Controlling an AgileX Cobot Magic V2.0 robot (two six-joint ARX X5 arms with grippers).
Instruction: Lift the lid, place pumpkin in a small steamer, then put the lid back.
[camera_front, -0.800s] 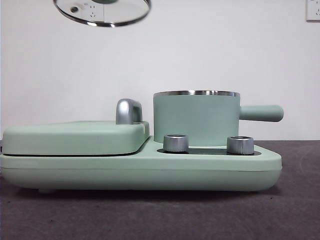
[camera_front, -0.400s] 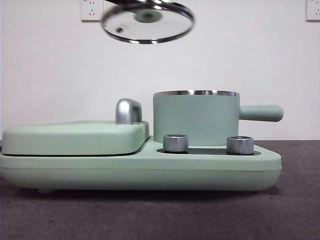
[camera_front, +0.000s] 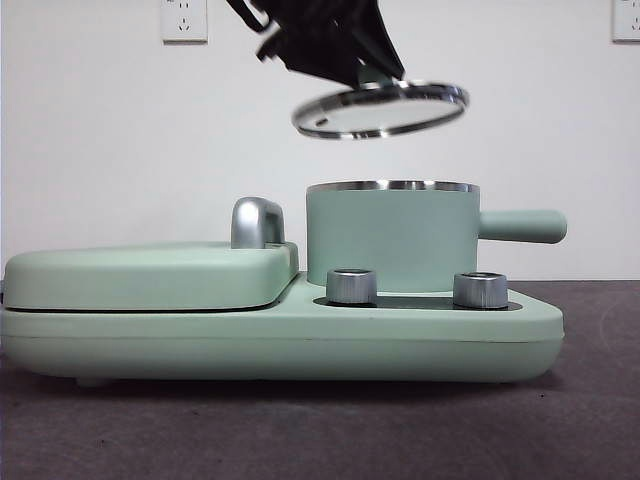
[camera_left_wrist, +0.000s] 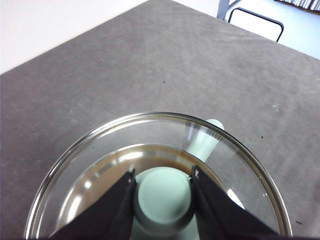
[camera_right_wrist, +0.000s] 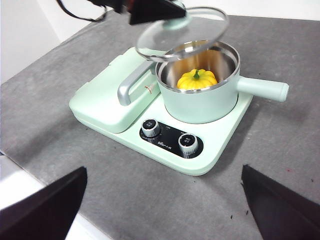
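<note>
- Front: left gripper (camera_front: 370, 72) holds the lid (camera_front: 381, 110) tilted in the air, just above the small steamer (camera_front: 392, 236), not touching.
- Left wrist: jaws pinch the lid's knob (camera_left_wrist: 163, 197) from both sides.
- Right wrist: right gripper (camera_right_wrist: 165, 200) spread wide, holding nothing, well apart from the base (camera_right_wrist: 200, 162); pumpkin (camera_right_wrist: 197, 79) sits inside the steamer.

grey table (camera_right_wrist: 280, 150), mint-green cooker base (camera_right_wrist: 165, 147)
</note>
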